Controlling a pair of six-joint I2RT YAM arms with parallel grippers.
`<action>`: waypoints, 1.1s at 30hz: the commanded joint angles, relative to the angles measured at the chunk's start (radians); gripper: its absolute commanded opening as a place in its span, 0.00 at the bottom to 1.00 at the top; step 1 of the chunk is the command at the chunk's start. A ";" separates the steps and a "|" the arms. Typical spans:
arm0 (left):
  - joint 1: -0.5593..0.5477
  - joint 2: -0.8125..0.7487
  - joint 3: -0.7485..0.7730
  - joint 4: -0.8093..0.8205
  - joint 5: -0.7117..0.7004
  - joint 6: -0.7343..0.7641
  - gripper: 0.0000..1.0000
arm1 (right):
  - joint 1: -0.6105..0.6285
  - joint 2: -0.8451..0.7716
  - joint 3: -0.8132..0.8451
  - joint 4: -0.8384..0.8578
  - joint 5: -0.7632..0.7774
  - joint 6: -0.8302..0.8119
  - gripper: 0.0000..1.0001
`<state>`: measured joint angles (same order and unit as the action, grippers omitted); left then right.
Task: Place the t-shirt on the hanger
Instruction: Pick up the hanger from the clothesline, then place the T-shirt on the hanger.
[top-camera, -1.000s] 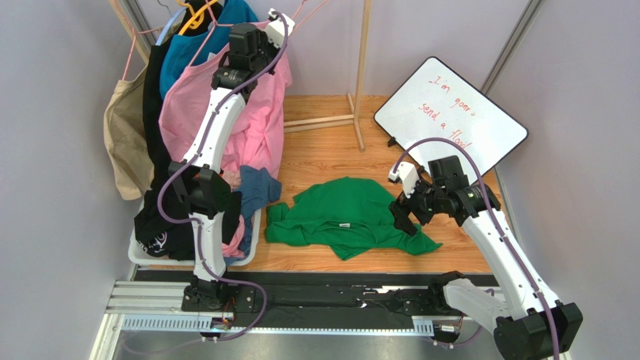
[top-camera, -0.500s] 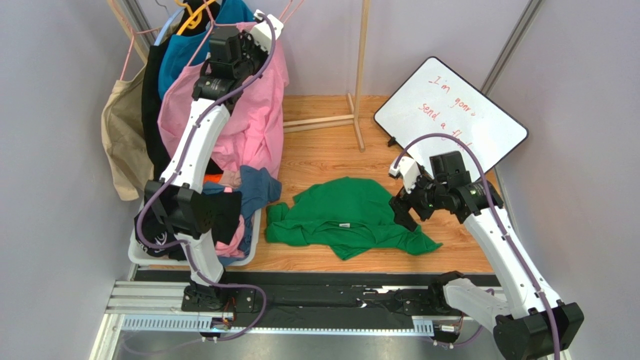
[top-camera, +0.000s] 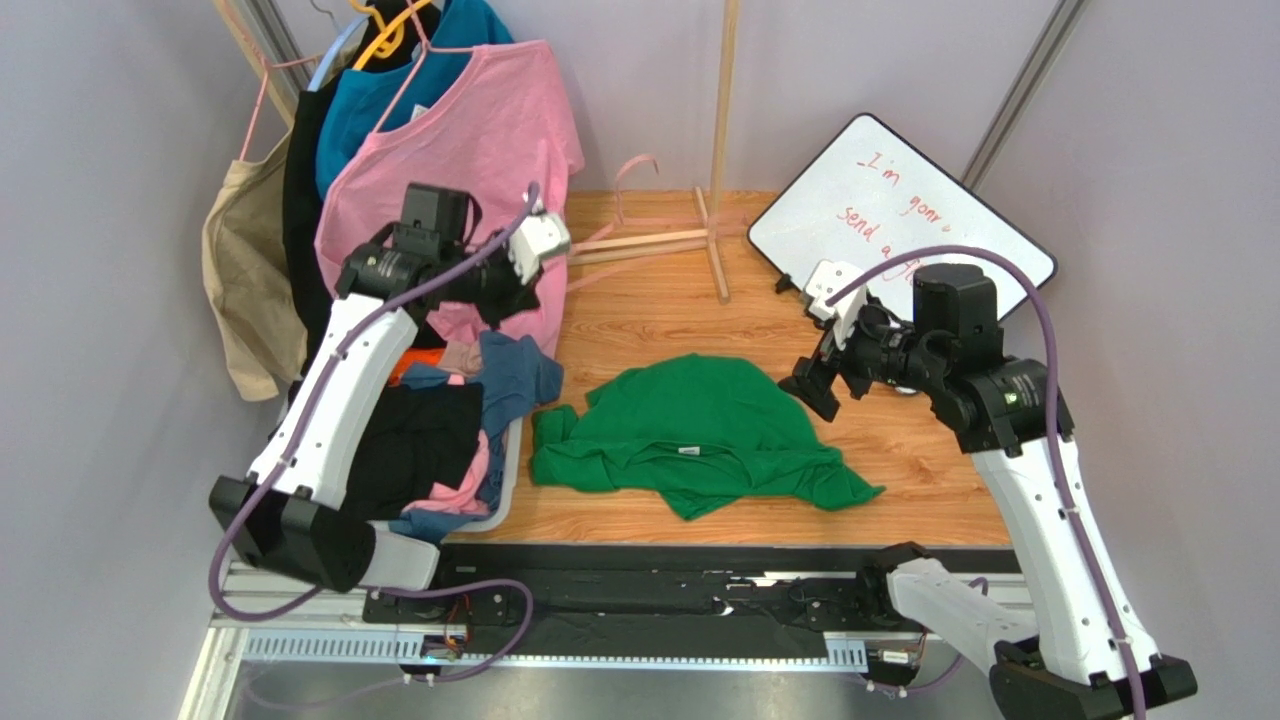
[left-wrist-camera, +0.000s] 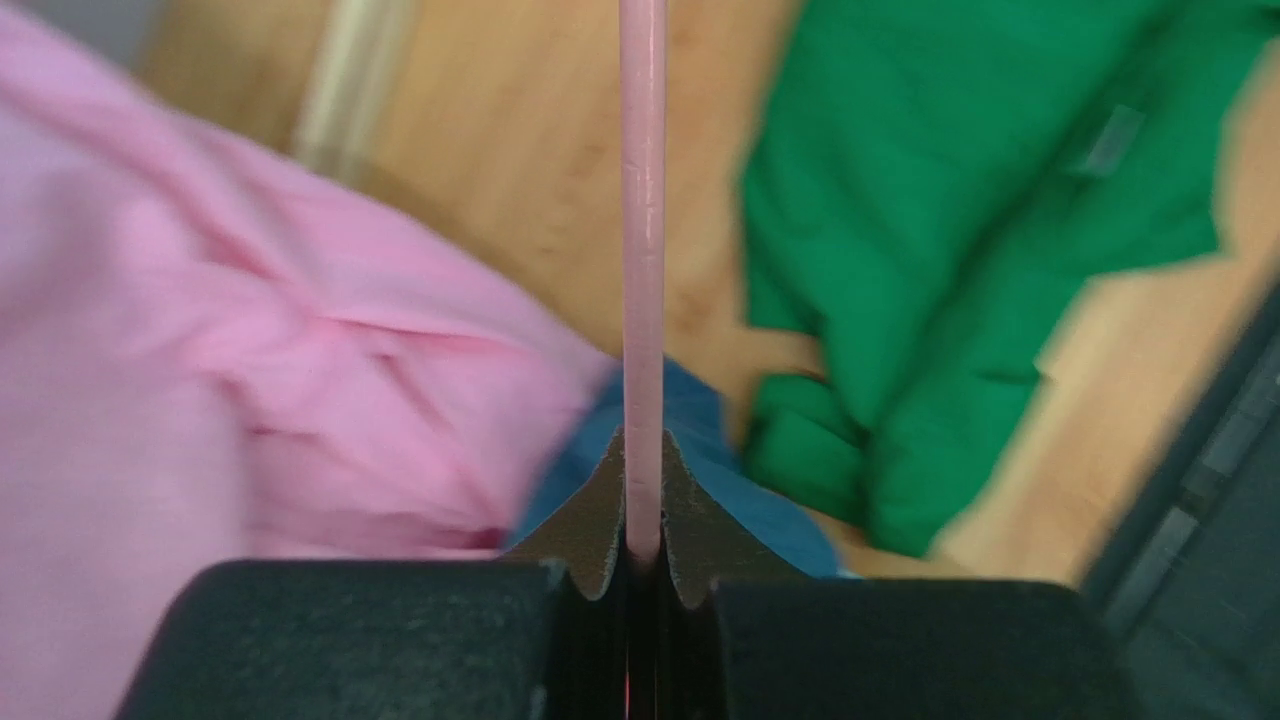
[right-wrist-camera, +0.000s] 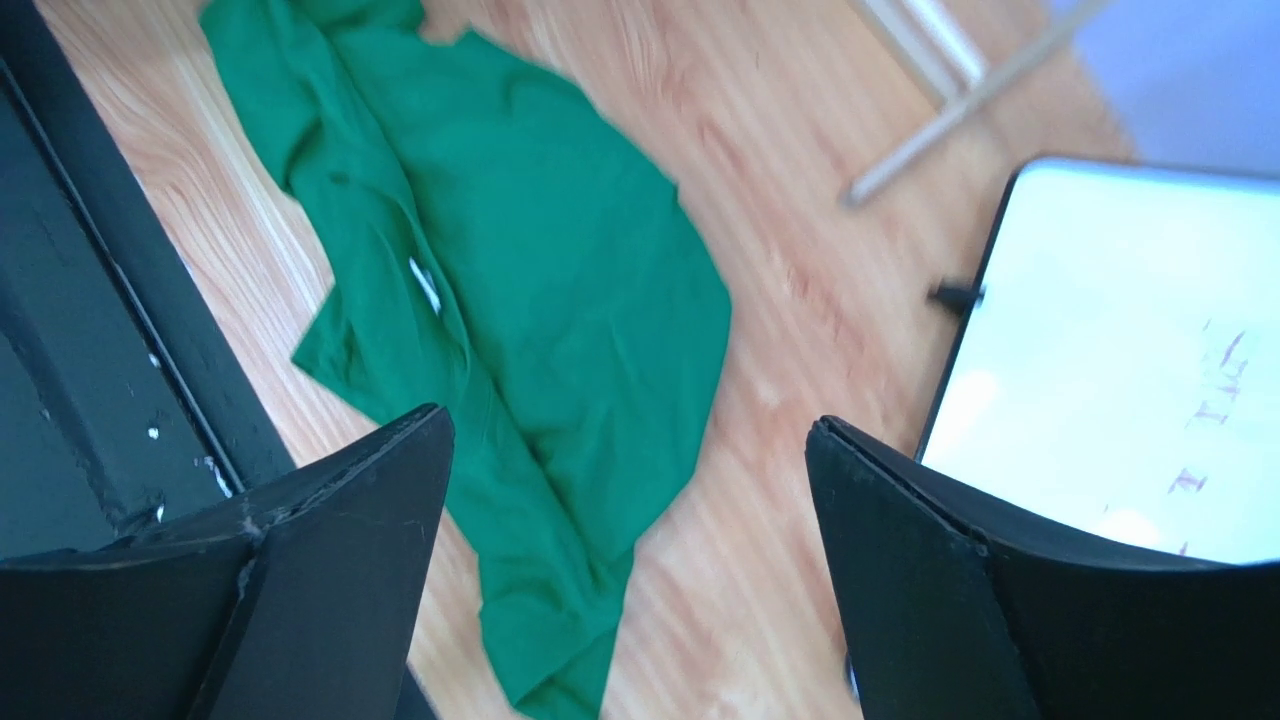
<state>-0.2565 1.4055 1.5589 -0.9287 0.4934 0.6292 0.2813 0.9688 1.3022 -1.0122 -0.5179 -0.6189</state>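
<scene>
The green t-shirt (top-camera: 691, 432) lies crumpled on the wooden table, its white neck label (top-camera: 688, 450) facing up. It also shows in the left wrist view (left-wrist-camera: 962, 225) and the right wrist view (right-wrist-camera: 526, 315). My left gripper (top-camera: 537, 248) is shut on the pale-pink wire hanger (top-camera: 639, 237), which sticks out to the right above the table, blurred. In the left wrist view the wire (left-wrist-camera: 643, 225) runs straight up from the closed gripper (left-wrist-camera: 643, 495). My right gripper (top-camera: 824, 384) is open and empty above the shirt's right edge, its gap (right-wrist-camera: 631, 570) over shirt and wood.
A rack at back left holds a pink t-shirt (top-camera: 451, 150), a teal-blue shirt (top-camera: 451, 45), a yellow-orange hanger (top-camera: 388, 33) and a beige garment (top-camera: 241, 278). A white basket (top-camera: 504, 488) of clothes sits at left. A whiteboard (top-camera: 902, 225) and a wooden stand foot (top-camera: 661, 240) lie behind.
My left arm has swung down from the rack with the pink hanger to just left of the table's middle. My right gripper has lifted.
</scene>
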 joint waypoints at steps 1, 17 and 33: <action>-0.100 -0.126 -0.118 -0.228 0.226 0.070 0.00 | 0.047 -0.042 0.035 0.183 -0.145 0.007 0.93; -0.283 -0.143 -0.252 -0.108 0.401 -0.089 0.00 | 0.370 -0.001 -0.052 0.422 -0.077 0.111 0.79; -0.371 -0.103 -0.261 -0.022 0.292 -0.120 0.10 | 0.395 0.042 -0.056 0.370 -0.094 0.136 0.00</action>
<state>-0.6224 1.2953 1.2961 -1.0172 0.7944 0.5323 0.6708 1.0359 1.2541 -0.6548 -0.5999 -0.5045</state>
